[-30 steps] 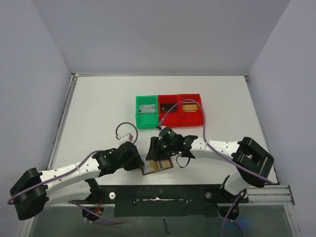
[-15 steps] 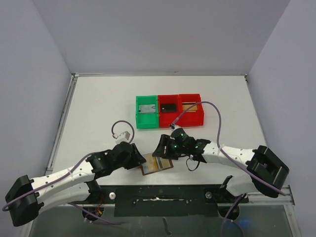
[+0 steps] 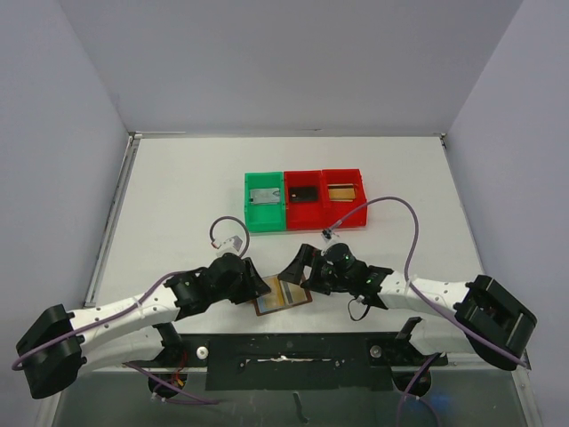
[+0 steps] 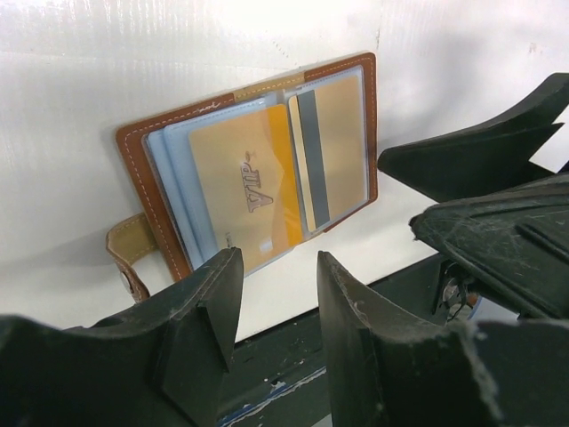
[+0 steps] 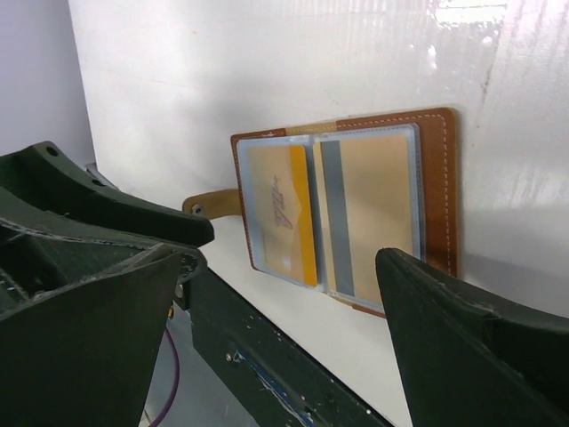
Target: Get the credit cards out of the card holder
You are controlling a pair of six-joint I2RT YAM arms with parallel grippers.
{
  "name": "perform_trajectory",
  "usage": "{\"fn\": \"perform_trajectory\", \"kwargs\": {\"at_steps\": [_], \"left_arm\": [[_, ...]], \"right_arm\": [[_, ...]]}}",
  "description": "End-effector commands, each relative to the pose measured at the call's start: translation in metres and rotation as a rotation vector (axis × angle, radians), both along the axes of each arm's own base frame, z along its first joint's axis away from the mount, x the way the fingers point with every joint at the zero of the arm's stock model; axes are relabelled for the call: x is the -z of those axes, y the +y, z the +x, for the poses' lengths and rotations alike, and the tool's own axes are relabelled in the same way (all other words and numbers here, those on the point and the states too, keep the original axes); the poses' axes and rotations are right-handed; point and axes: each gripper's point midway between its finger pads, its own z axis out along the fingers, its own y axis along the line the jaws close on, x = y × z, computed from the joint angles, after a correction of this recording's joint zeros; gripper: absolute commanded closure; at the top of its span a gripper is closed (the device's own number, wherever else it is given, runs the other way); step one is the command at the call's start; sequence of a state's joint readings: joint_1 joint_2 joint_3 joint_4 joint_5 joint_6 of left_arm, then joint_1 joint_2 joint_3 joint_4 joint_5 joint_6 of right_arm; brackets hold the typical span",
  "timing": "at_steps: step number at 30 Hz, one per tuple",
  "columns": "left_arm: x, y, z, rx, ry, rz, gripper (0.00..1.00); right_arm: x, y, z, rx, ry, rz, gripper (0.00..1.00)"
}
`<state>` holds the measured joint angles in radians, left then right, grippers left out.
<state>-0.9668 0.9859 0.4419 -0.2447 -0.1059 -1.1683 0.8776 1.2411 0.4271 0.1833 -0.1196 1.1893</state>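
**open card holder and sorting bins.** the card holder (image 3: pixel 283 299) is lying open and flat on the white tabletop (image 3: pixel 178 196), near its front edge and between the two pincers. the only legible writing is appearing on the gold-yellow credit card (image 4: pixel 240 191), which is carrying the slanted letters "vip". this card is sitting in a pale blue sleeve on one page of the holder. on the facing page a tan card (image 4: pixel 342 133) is showing a grey magnetic stripe along the edge beside the fold. brown stitched edging is framing both pages. a tan strap (image 4: pixel 129 253) with a snap is sticking out from the side nearest the gold-yellow credit card. both cards are sitting inside their sleeves.

the left pincer (image 3: pixel 256 286) is hovering just beside the holder's left edge, its jaws parted by a moderate gap and gripping nothing. the right pincer (image 3: pixel 296 269) is hovering at the holder's far right corner, its jaws spread wide and likewise gripping nothing.

farther back, three bins are standing in a row, touching side by side. the green bin (image 3: pixel 250 213) is holding a flat grey item, the middle red bin (image 3: pixel 304 219) a flat black item, and the right red bin (image 3: pixel 343 174) a flat gold-brown item. all three items are too small to name.
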Motion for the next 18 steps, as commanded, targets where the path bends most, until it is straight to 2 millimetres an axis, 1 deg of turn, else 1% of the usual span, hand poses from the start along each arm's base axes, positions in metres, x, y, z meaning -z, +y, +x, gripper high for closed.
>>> {"fn": "perform_trajectory", "kwargs": {"at_steps": [1,6,7,10,12,13,18], "left_arm": [[-0.015,-0.012,0.007,0.002,-0.030,-0.053,0.62],[-0.009,-0.008,0.007,-0.007,-0.021,-0.025,0.61],[-0.008,-0.008,0.007,-0.008,-0.018,-0.022,0.62],[-0.005,-0.006,0.009,-0.012,-0.010,-0.003,0.62],[-0.003,-0.005,0.011,-0.020,-0.010,0.013,0.62],[-0.003,-0.004,0.012,-0.026,-0.012,0.018,0.62],[0.000,0.002,0.013,-0.044,-0.010,0.035,0.62]], "right_arm": [[-0.046,0.013,0.020,0.025,-0.140,0.122,0.02],[-0.039,0.001,0.021,0.067,-0.076,0.131,0.01],[-0.038,0.000,0.020,0.064,-0.078,0.140,0.05],[-0.036,0.004,0.019,0.036,-0.081,0.146,0.12],[-0.033,0.011,0.018,-0.003,-0.077,0.128,0.17],[-0.034,0.016,0.018,-0.023,-0.076,0.128,0.21],[-0.024,0.035,0.013,-0.095,-0.045,0.105,0.36]]}}
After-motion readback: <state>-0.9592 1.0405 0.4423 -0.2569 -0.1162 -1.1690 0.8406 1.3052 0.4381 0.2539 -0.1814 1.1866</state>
